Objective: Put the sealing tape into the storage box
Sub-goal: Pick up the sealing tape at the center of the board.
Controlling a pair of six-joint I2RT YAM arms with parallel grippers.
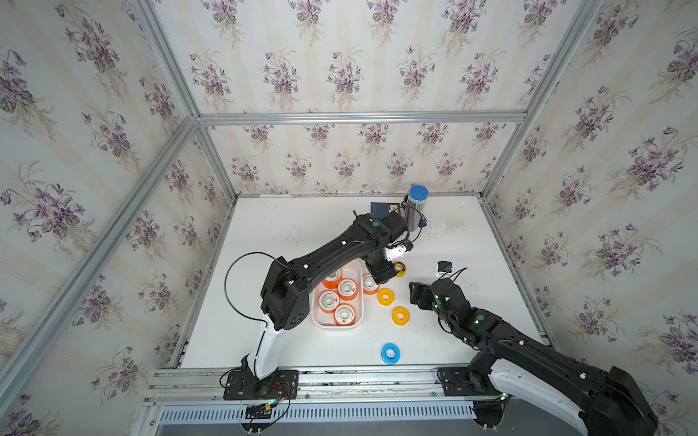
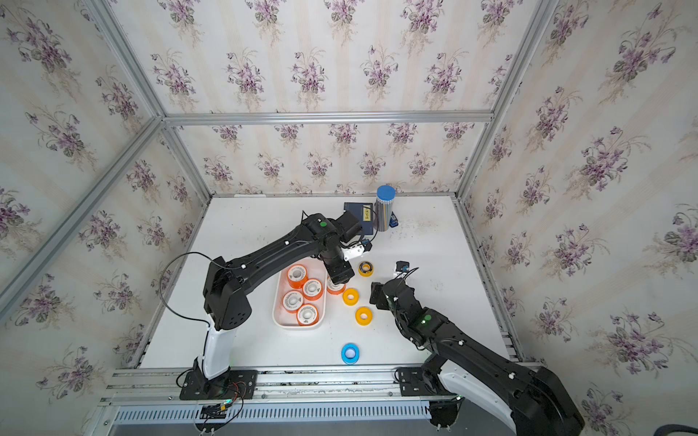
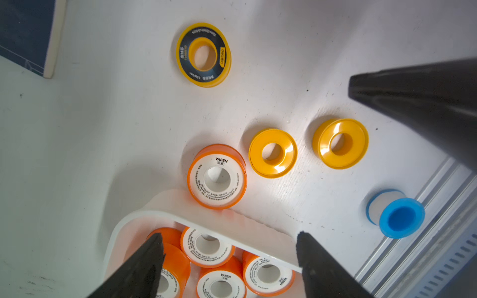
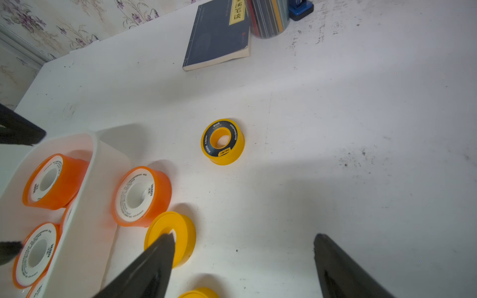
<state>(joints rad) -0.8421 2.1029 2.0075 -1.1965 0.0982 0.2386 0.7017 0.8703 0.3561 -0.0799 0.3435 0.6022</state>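
My left gripper (image 3: 229,247) hangs with its jaws spread wide over the orange spool beside the storage box (image 3: 219,222), pinching nothing. The box sits left of the worktop's (image 1: 283,234) middle and holds four orange spools (image 1: 346,288). A fifth orange spool (image 3: 216,178) lies just outside its right rim. My right gripper (image 4: 244,240) is also spread and empty, near the two plain yellow spools (image 1: 386,296); in both top views it stands apart from them. The dark-labelled yellow spool (image 4: 222,141) lies farther back, and the blue spool (image 1: 390,353) rests near the front edge.
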